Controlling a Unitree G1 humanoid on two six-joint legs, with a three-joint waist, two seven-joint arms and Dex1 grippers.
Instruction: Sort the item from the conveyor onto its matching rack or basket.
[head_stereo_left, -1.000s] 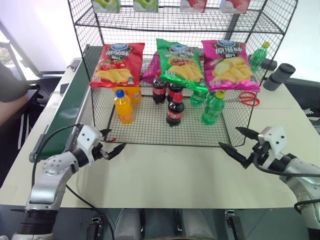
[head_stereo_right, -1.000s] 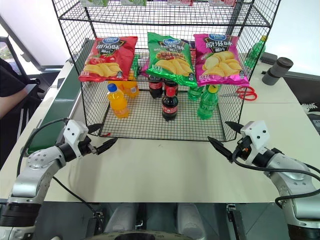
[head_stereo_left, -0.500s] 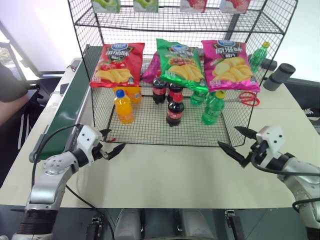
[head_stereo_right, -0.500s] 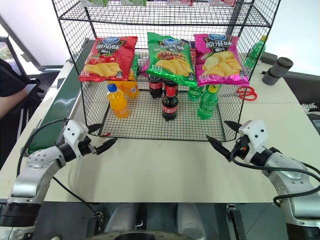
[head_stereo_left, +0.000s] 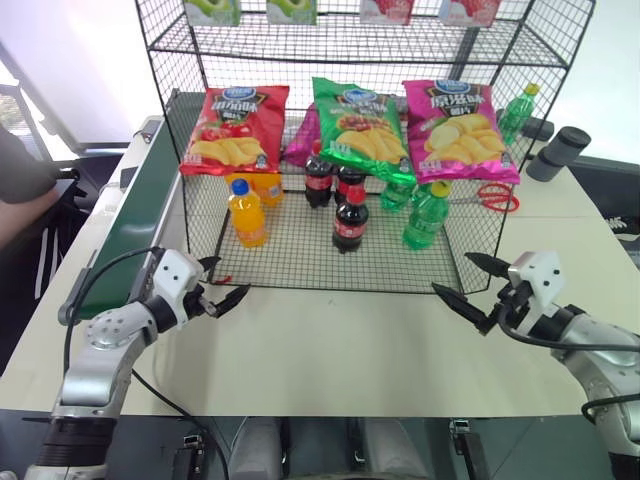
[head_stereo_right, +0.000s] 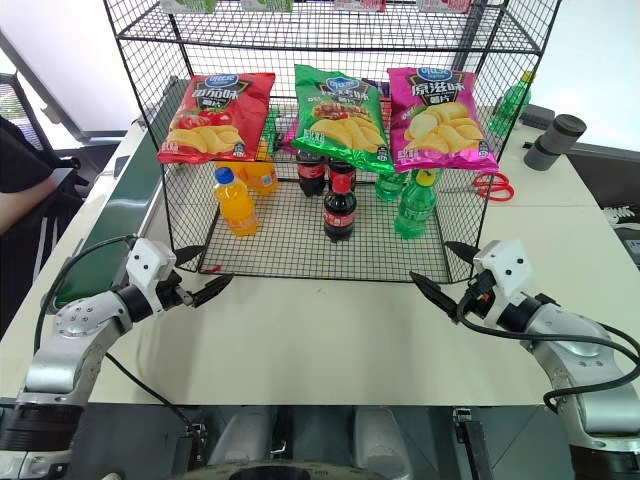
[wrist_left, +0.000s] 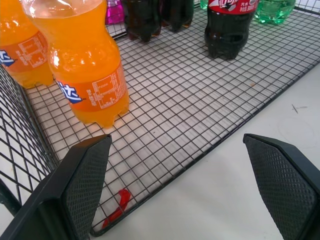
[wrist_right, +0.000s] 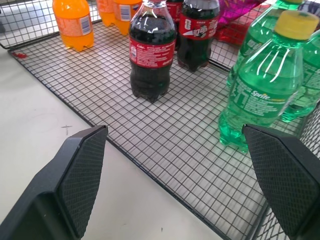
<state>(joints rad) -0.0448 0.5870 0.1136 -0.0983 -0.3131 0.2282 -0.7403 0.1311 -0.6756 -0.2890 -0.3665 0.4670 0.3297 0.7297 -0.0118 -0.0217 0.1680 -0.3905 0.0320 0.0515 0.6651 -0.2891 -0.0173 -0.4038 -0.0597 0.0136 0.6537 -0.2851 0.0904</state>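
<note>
We find the cola bottle (head_stereo_left: 349, 222) standing upright on the mesh floor of the lowest tier of the rack (head_stereo_left: 300, 262), forward of two other cola bottles (head_stereo_left: 318, 178) and between the orange-soda bottle (head_stereo_left: 246, 213) and the green bottles (head_stereo_left: 427, 214). We judge it already sorted with its own kind; whether this front one is the very item that came off the belt we cannot confirm.

The conveyor (head_stereo_left: 130, 230) runs along the rack's left side, and the stretch we can see carries nothing.

Over the last second almost nothing has changed. The left gripper (head_stereo_left: 221, 287) hovers over the table (head_stereo_left: 330, 345) just before the rack's front left corner, jaws spread wide and empty. The right gripper (head_stereo_left: 468, 284) hangs near the front right corner, equally wide open and empty, having edged only slightly inward.

We read this stillness as a pause: placement done, both arms clear, awaiting the next item.
</note>
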